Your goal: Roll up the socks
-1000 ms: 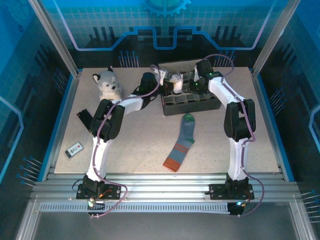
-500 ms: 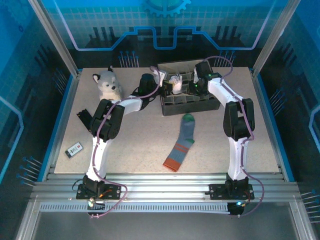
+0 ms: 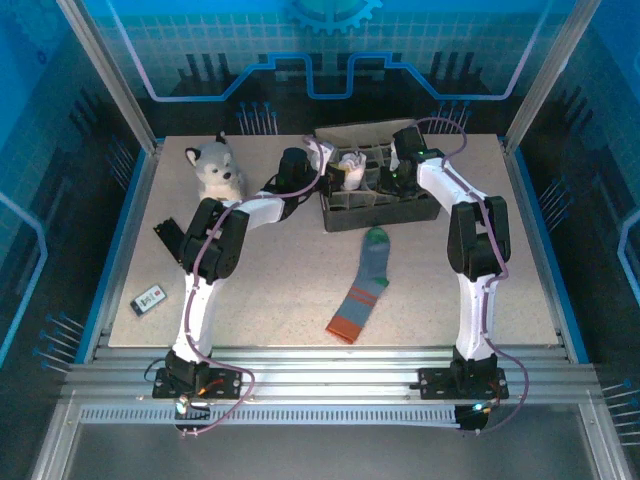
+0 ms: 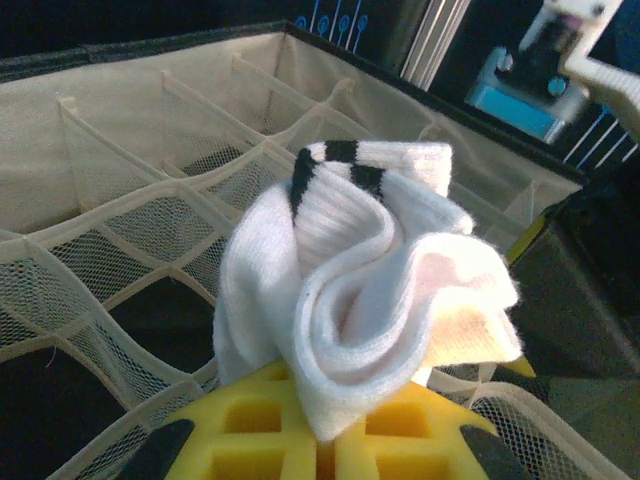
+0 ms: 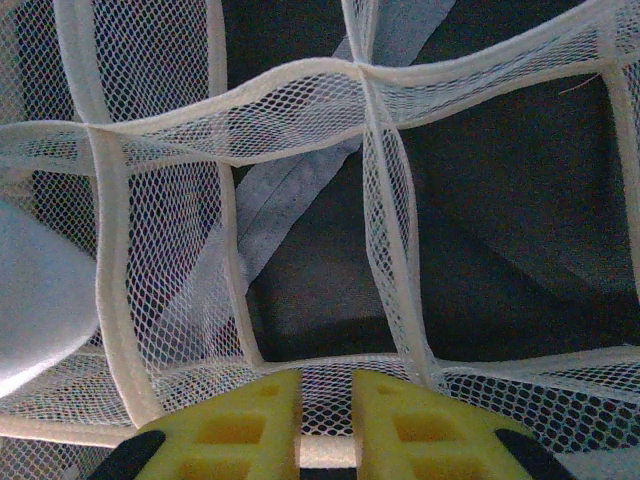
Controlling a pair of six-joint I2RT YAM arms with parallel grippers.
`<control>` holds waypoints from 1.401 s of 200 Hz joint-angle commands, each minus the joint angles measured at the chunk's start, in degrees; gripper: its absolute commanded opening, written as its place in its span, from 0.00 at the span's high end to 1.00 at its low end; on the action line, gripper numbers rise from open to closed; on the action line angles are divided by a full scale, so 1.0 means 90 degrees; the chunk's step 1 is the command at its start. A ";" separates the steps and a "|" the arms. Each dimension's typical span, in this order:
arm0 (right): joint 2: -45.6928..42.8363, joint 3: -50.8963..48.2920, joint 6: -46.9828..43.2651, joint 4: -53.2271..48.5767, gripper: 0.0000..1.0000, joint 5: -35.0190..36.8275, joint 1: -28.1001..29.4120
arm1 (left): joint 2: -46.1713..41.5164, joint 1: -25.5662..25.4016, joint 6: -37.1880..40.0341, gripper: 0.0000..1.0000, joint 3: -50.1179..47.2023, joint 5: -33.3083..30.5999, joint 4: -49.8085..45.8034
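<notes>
Top camera overlooks the table (image 3: 280, 270); both wrist cameras (very close) share the organizer (image 4: 150, 90).

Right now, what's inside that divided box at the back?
Mesh dividers split the box into cells. The left pincer holds a rolled white sock with black stripes over them. Cells in sight look bare; those beneath the sock are hidden.

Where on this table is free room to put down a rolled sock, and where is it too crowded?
Free: the table between the left arm and the grey-blue sock, and between that sock and the right arm. Crowded: the far edge, with the plush husky and the mesh organizer.
</notes>
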 commanded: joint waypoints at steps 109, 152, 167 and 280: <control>-0.0087 -0.0098 0.0095 0.0070 0.80 -0.0167 -0.0093 | 0.0030 -0.0370 0.1029 0.94 0.0607 -0.0010 -0.2091; -0.0627 -0.0262 0.0306 0.0516 0.71 -0.0310 -0.0084 | -0.0097 -0.0380 0.0956 0.91 0.0452 -0.0109 -0.2159; -0.0897 -0.0407 0.0347 0.0763 0.70 -0.0261 -0.0068 | -0.0086 -0.0379 0.0945 0.86 0.0493 -0.0151 -0.2247; -0.0999 -0.0109 0.0181 0.0857 0.71 -0.0514 0.0175 | -0.0942 -0.0242 0.0601 0.63 -0.0589 -0.0309 -0.1350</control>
